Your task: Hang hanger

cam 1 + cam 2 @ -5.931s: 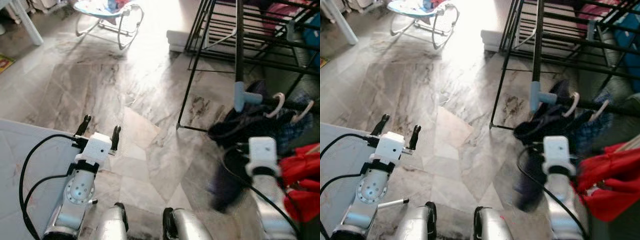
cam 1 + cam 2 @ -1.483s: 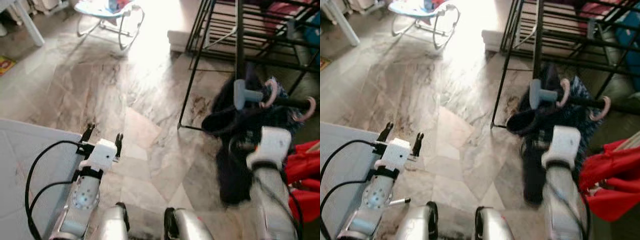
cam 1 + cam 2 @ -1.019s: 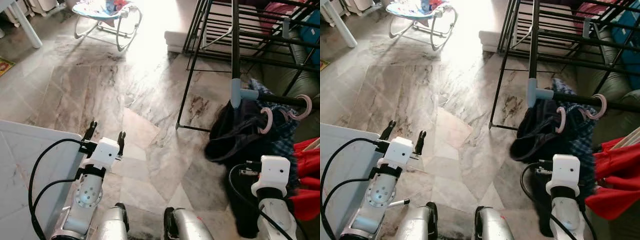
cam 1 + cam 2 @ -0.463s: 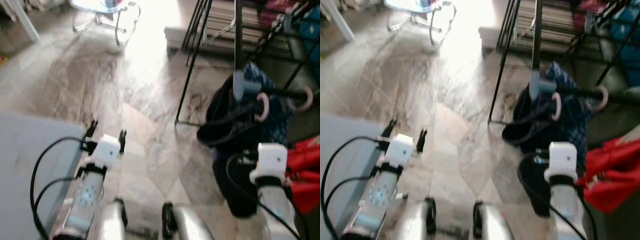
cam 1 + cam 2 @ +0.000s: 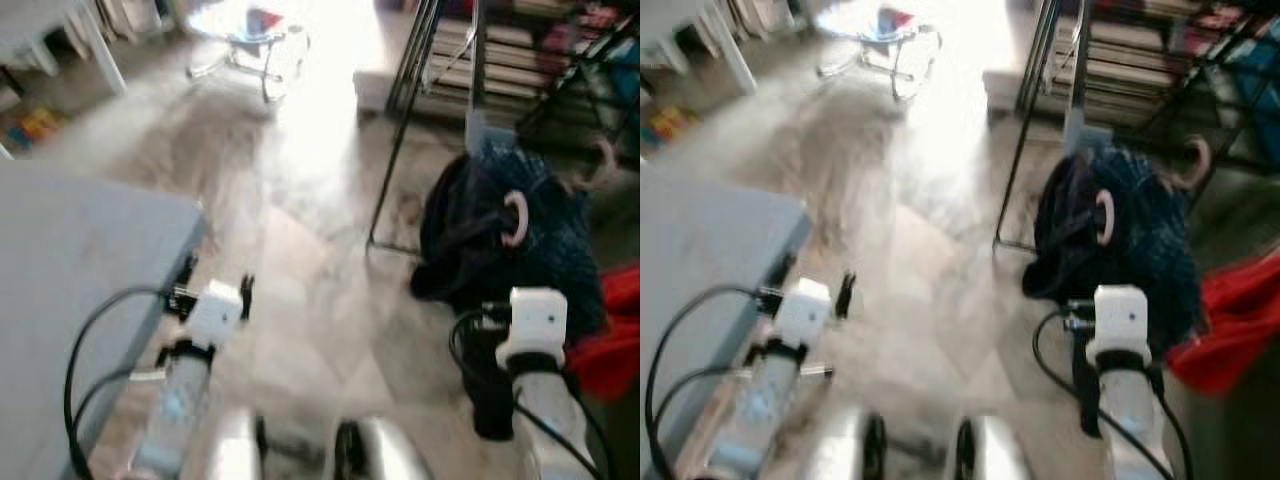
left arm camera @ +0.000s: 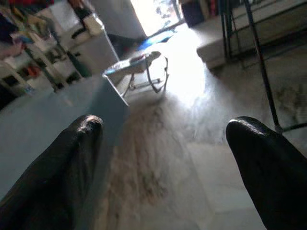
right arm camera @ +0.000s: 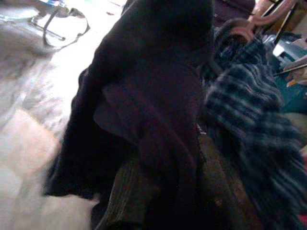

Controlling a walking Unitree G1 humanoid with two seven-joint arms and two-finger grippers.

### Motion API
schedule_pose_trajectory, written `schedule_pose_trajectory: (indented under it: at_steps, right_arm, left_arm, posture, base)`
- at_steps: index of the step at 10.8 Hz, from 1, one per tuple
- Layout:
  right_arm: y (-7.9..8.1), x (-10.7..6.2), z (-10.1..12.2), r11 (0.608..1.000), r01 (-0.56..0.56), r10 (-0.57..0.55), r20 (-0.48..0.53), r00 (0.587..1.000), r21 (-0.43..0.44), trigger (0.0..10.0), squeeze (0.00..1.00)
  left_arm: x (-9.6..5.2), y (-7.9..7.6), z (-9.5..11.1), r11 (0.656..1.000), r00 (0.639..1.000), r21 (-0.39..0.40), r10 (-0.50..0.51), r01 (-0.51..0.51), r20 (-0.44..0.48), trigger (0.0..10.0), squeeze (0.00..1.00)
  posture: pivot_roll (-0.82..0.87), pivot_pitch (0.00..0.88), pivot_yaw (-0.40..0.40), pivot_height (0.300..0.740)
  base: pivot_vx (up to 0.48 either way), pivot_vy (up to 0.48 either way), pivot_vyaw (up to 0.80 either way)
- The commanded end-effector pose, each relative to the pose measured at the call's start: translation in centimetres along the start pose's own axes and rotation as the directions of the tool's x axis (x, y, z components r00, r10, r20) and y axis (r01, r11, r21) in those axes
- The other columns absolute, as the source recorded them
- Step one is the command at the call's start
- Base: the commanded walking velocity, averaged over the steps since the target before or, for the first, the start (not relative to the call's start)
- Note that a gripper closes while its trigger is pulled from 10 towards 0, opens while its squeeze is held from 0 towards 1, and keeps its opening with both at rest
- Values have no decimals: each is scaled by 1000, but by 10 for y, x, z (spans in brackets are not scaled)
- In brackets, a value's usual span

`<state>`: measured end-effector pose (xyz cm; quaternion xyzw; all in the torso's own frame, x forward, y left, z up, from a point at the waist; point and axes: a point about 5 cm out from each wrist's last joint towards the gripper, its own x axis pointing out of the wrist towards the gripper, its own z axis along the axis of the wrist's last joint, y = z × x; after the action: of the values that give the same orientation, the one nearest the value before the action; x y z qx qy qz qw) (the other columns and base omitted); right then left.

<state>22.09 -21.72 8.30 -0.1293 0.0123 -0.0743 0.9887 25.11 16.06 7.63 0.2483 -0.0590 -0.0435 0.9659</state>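
A dark garment (image 5: 480, 225) on a hanger with a pink hook (image 5: 514, 216) hangs by the black rack's upright pole (image 5: 478, 60). My right gripper (image 7: 165, 184) sits just below it, shut on the hanger under the bunched dark cloth. Its fingers (image 7: 125, 194) stand close together with cloth between them. A checked blue garment (image 7: 254, 110) hangs right behind, and a second pink hook (image 5: 600, 160) shows farther right. Over the floor, beside the grey surface, my left gripper (image 5: 215, 283) is open and holds nothing.
A grey flat surface (image 5: 70, 270) fills the left side. The black drying rack's legs (image 5: 400, 110) stand ahead on the right, with a red garment (image 5: 612, 345) at the far right. A baby bouncer (image 5: 250, 30) and a white table leg (image 5: 100, 45) are far back.
The whole picture has shifted and blurred, so the camera is moving. The grey surface now takes more of the left side. Both arms have moved.
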Motion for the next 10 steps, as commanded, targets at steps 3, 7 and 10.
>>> schedule_pose_trajectory:
  at_steps: [3,7,10]
  right_arm:
    - [4,14,10,999,-46,45,48,998,19,0,0]
    - [6,29,11,998,-56,54,54,997,37,0,0]
    - [14,23,6,997,-47,44,42,998,59,0,0]
  left_arm:
    - [4,19,-3,999,999,26,40,-39,-9,10000,0]
    - [12,31,-5,997,998,49,60,-60,-5,10000,0]
    - [13,24,-3,999,1000,23,31,-30,-7,10000,0]
  posture:
    - [31,172,-78,740]
    - [46,153,-66,740]
    - [44,148,-53,740]
  base:
    - [-266,0,0]
    - [-272,0,0]
    - [0,-180,0]
